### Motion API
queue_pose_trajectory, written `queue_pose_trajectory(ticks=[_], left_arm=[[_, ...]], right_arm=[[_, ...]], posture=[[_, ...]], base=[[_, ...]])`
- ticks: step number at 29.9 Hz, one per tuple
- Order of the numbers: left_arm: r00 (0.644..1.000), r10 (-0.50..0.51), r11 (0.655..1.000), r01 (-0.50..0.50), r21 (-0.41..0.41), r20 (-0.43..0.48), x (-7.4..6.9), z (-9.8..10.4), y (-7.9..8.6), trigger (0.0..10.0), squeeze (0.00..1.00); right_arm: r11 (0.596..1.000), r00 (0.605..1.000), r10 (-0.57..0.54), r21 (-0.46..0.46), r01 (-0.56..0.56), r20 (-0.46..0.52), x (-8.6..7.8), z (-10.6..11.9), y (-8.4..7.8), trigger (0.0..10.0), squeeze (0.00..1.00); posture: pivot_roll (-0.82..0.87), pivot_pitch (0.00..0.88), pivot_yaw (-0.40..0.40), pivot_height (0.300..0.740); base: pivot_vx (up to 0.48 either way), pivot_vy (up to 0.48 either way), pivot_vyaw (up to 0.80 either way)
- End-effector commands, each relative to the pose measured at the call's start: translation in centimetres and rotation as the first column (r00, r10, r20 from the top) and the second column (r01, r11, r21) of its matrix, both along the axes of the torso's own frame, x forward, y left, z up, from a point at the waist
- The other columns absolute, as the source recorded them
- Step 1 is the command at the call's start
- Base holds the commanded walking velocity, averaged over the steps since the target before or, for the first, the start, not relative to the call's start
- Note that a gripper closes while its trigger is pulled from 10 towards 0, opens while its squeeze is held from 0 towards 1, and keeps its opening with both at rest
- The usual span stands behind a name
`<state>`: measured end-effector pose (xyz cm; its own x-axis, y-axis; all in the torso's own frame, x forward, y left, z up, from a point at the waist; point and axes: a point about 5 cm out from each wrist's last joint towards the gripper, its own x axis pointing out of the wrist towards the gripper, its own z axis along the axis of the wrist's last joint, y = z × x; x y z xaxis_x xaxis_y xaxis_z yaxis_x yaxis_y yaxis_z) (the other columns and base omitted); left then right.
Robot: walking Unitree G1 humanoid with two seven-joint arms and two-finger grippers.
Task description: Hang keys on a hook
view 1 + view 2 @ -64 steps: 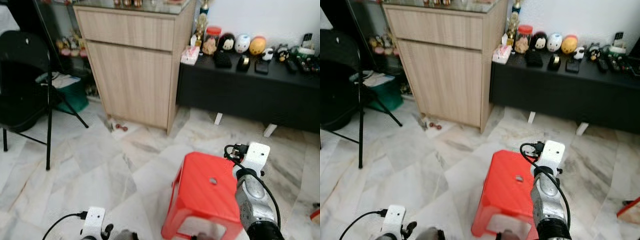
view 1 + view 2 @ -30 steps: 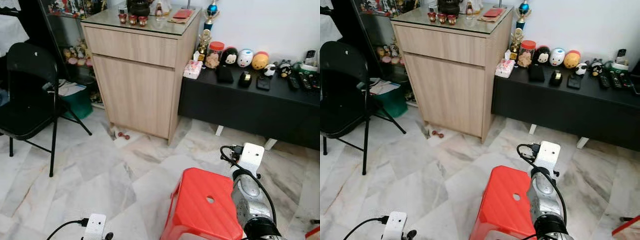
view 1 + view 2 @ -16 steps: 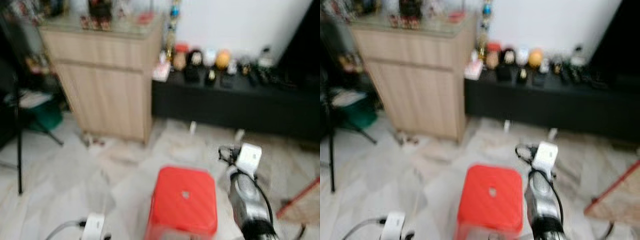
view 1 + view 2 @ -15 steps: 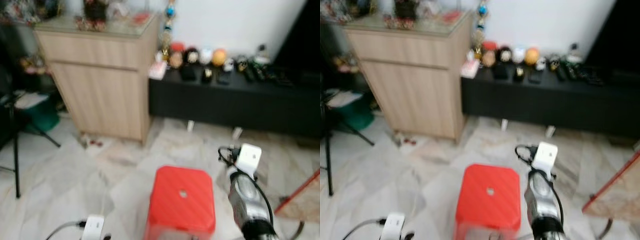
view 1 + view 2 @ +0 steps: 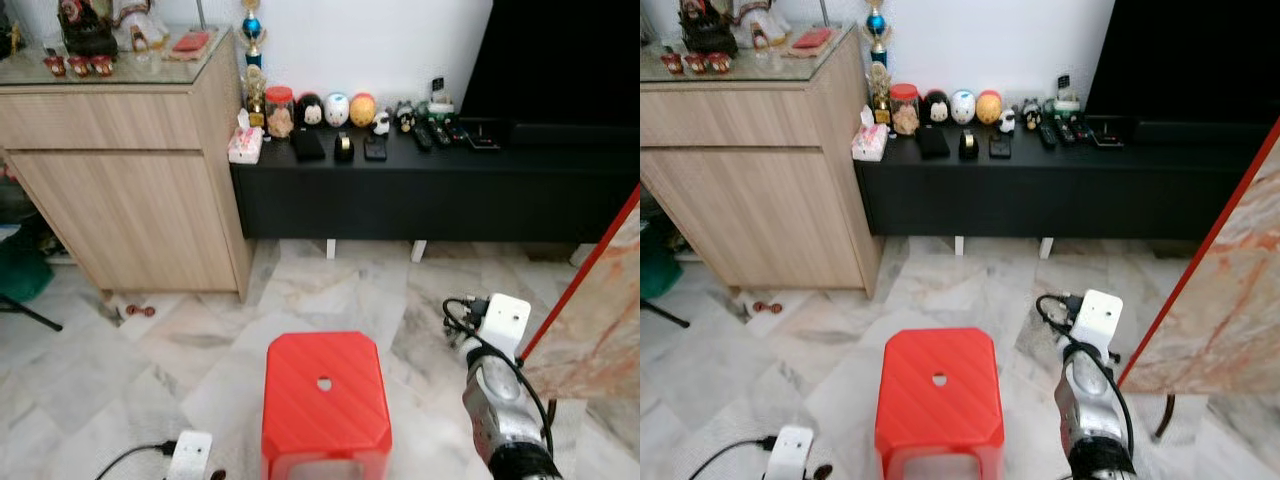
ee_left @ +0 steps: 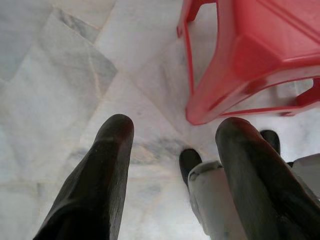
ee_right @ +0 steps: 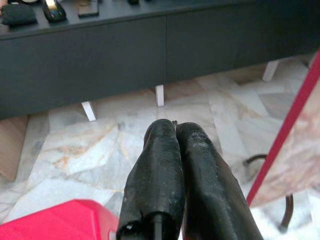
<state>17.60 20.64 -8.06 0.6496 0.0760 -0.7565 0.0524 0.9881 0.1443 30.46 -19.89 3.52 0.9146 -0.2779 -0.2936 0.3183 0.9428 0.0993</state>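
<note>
The right gripper is pinched shut; whether it holds keys, I cannot tell. No hook visible. The red stool beside it could trip the robot.

The left gripper hangs open.

Even, bright indoor light, sharp head views, soft shadows on the marble floor, no glare.

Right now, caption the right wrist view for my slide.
Right gripper shut, pointing over marble floor toward the black low cabinet.
</note>
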Motion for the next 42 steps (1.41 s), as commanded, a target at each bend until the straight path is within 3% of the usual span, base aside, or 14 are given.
queue_pose_trajectory(ticks=[1,42], left_arm=[[0.999,-0.018,1.000,0.019,0.018,-0.026,-0.51,-0.22,0.30,10.0,0.00],[0.998,-0.022,1.000,0.023,0.014,-0.053,-0.94,-0.43,0.50,10.0,0.00]], right_arm=[[1.000,1.000,0.009,-0.012,-0.009,0.028,0.40,0.62,0.25,10.0,0.00],[0.999,0.997,-0.025,-0.030,0.027,0.070,0.55,1.41,-0.40,10.0,0.00]], posture=[[0.03,0.000,-0.040,0.740],[0.00,0.000,-0.034,0.740]], base=[[0.000,-0.326,0.00],[0.000,-0.324,-0.09]])
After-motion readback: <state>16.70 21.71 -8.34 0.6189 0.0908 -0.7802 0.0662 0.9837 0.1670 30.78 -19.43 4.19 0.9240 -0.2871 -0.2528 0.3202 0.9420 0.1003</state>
